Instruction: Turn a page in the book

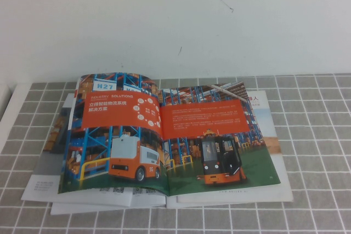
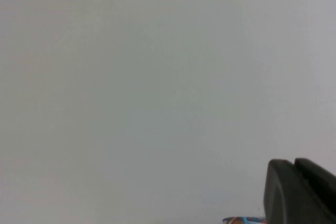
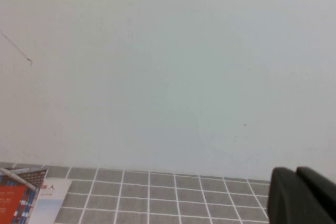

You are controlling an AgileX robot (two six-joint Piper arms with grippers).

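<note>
Risk: my left hand (image 2: pixel 302 192) and right hand (image 3: pixel 304 195), both closed and empty, off-frame in the high view, could drag several sheets with the page (image 1: pixel 219 135) at the book's (image 1: pixel 170 135) centre-right.

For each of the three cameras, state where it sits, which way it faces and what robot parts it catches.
High view: raised on the robot's side, angled down at the open book on the tiled table; no arm shows.
Left wrist view: on the left arm, facing the white wall; left pincer in a corner.
Right wrist view: on the right arm, facing wall and table; right pincer in a corner.
Shared: all three catch the book.
</note>
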